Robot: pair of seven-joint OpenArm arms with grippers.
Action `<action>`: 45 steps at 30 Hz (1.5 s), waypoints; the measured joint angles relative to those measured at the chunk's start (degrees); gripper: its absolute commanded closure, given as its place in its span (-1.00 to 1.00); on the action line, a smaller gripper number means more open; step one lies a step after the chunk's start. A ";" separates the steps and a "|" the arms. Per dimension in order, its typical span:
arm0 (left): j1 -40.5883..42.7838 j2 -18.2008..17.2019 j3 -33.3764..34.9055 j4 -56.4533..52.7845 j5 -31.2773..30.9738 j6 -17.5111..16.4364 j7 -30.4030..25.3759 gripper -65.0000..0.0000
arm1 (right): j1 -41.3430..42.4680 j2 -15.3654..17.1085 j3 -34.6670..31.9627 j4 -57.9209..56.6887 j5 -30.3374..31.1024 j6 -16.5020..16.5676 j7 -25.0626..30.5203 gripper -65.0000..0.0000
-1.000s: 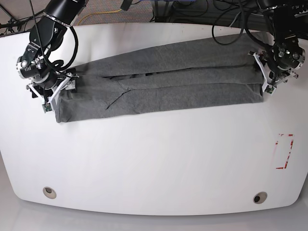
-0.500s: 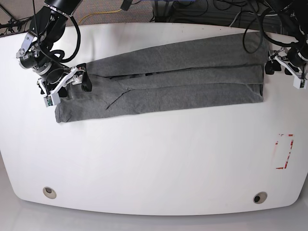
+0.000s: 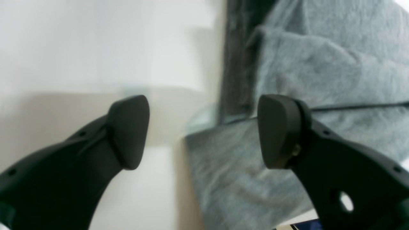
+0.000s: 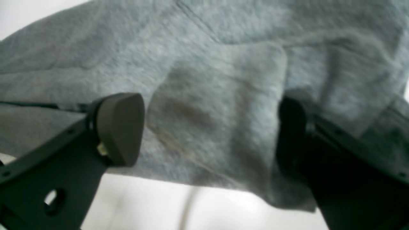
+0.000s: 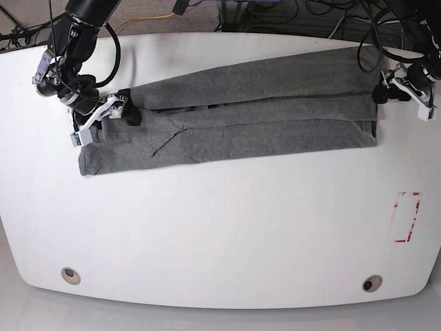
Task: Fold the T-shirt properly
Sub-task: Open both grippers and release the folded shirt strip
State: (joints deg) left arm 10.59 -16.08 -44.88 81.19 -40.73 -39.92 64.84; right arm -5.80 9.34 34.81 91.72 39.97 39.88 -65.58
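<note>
The T-shirt lies as a long narrow band — its long sides already folded in — stretched between the two tools on the white surface. The right tool hangs over one end, jaws wide and empty; the left tool likewise (just off the other end). Next, probably, comes regripping an end to fold the band across.

Two arms, glossy black cylindrical links, black cables looping alongside. Left gripper and right gripper: white bracket frames, black ends. Wrist views: matte black curved fingers, rounded paddle-shaped pads, small round holes through finger bodies at 5 and 7 o'clock. Small pale screw beside right gripper's pad.
</note>
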 measured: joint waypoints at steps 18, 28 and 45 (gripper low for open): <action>-0.13 0.81 11.76 0.63 -3.15 -0.04 -1.68 -0.08 | -0.31 0.02 -0.02 -0.02 0.17 0.02 -0.02 -0.79; 0.70 0.50 15.74 0.79 -3.72 -0.09 -2.32 0.19 | -0.31 0.02 -0.02 -0.04 0.15 0.02 -0.02 -0.79; 1.29 1.36 13.27 0.48 -2.49 -0.22 -2.93 1.00 | 2.58 0.00 0.07 -2.10 -2.71 0.11 0.61 -0.12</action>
State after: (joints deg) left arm 11.88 -14.72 -31.62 81.67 -43.22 -40.14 61.91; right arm -3.22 9.34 34.87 89.62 37.26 39.99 -64.97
